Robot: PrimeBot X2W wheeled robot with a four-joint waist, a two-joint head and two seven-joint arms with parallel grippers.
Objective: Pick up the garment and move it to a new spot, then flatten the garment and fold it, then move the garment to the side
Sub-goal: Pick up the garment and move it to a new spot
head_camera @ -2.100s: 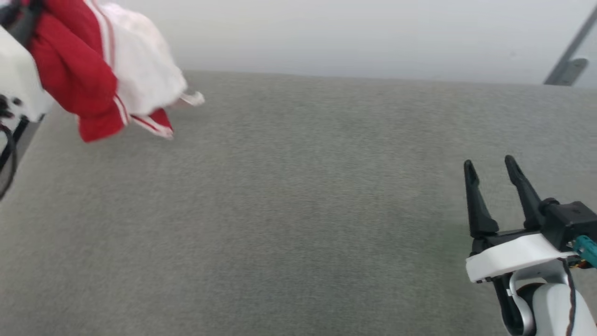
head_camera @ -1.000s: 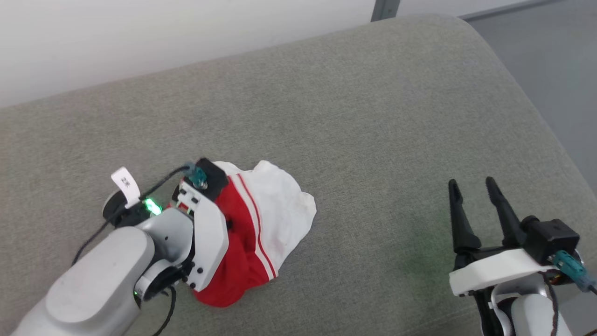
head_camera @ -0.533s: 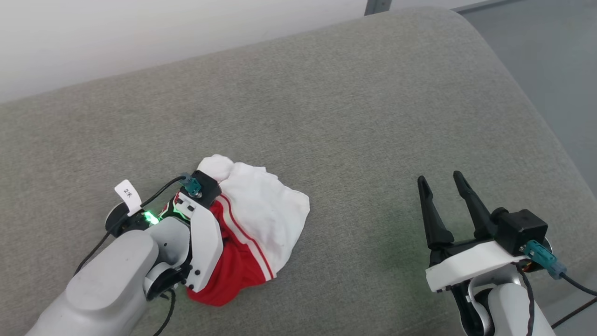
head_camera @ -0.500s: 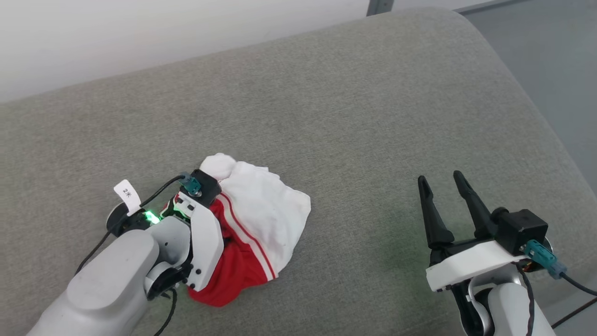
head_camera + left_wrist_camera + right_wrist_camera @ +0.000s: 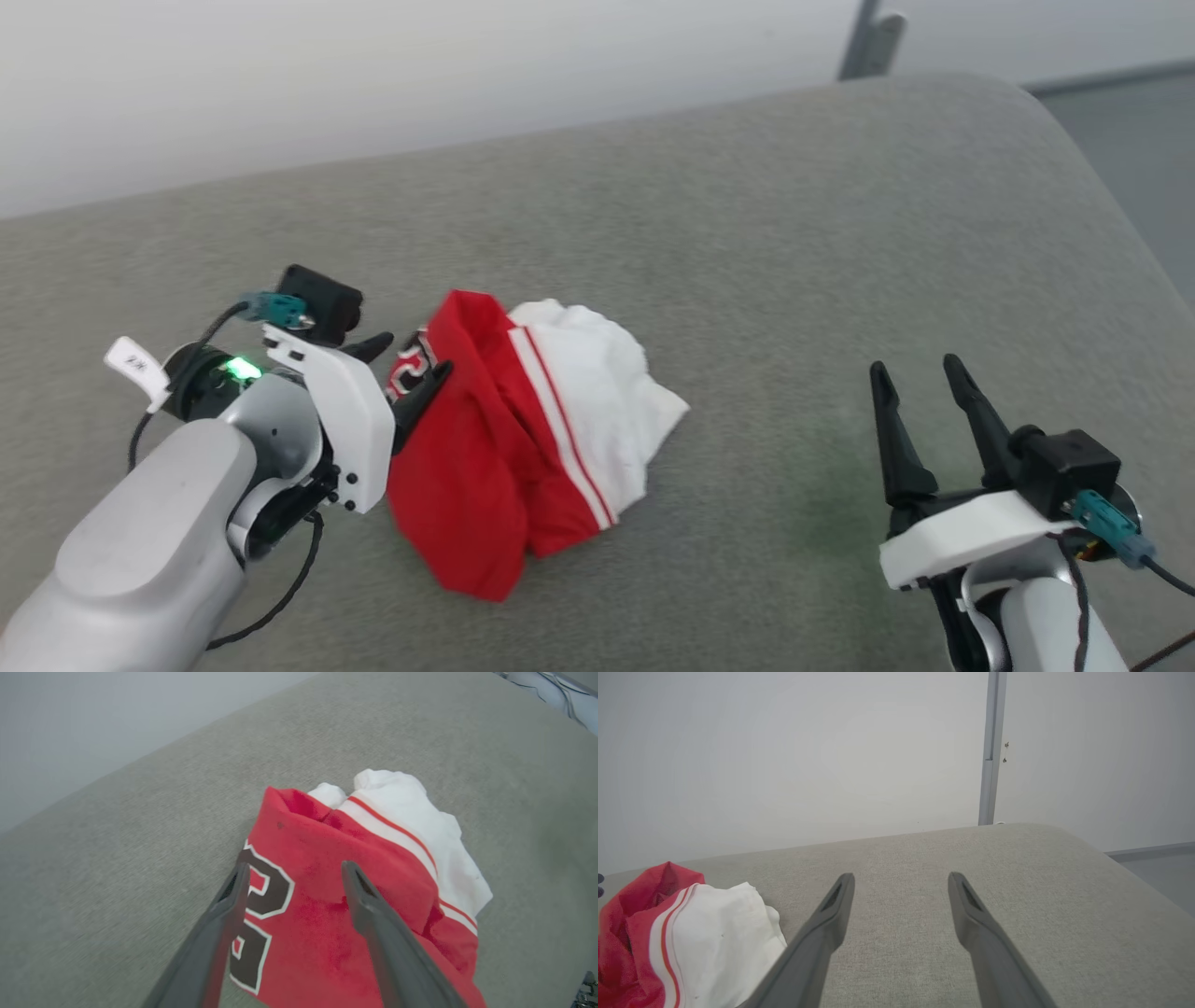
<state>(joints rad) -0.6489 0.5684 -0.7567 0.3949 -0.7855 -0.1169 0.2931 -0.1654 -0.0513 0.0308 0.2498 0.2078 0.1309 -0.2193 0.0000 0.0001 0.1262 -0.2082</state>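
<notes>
My left pincer [image 5: 406, 364] is spread wide at the crumpled garment [image 5: 504, 448]; my right pincer [image 5: 915, 366] is spread and empty.

Nearest, in the head view's lower right corner, my right pincer's two dark fingers stand apart over the bare grey cushion [image 5: 766, 280], well apart from the cloth. At mid left, my left pincer's fingers are parted at the left edge of the red fabric; I cannot tell whether the tips touch it. In my left wrist view they straddle red cloth beside a black, white-outlined numeral [image 5: 254, 905]. The garment lies bunched left of centre on the cushion, its red part toward my left pincer and its white part with striped trim to the right. Beyond the cushion's far edge is a pale wall [image 5: 373, 75], with a grey upright [image 5: 868, 42] at the upper right.
</notes>
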